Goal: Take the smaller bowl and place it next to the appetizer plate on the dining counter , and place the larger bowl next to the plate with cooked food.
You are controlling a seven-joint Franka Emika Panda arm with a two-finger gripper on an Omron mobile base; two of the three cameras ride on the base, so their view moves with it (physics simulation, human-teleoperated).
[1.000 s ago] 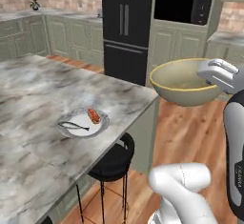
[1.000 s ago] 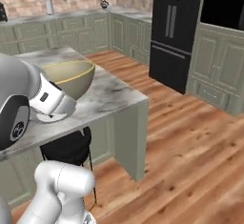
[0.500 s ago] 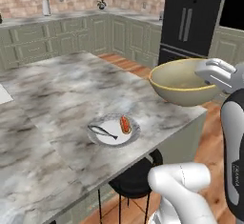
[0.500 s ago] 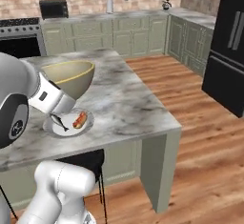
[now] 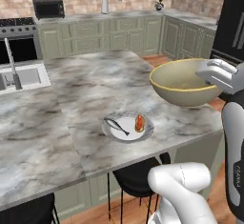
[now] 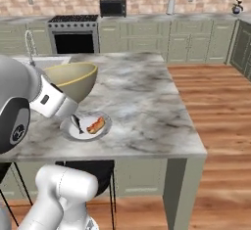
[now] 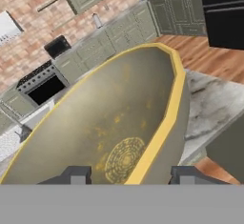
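The desk [image 5: 86, 89], a wide grey-veined marble island with a sink and tall faucet [image 5: 12, 66] at its far left in the left base view, carries the plate with cooked food [image 5: 125, 128] near its front edge. Close to the robot, short of the desk, the larger bowl [image 5: 183, 82] hangs in the air, clear of the marble, upright and roughly level, gripped at its rim by the fingers [image 7: 127, 175]. In the hand view the two fingertips straddle the yellow rim, one inside the bowl and one outside, closed on the wall with a moderate gap between them. The bowl is empty; its tan inside shows only a round pattern at the bottom. The relation the coming move turns on, as I judge it: the plate lies below the bowl and to its left in the left base view, but the bowl is much nearer the robot than the plate, so it must first be brought forward over the desk. The bare marble beside the plate looks the likelier landing spot. The plate holds a red-orange piece of food [image 5: 139, 122] and a thin dark piece [image 5: 116, 125], lying apart.
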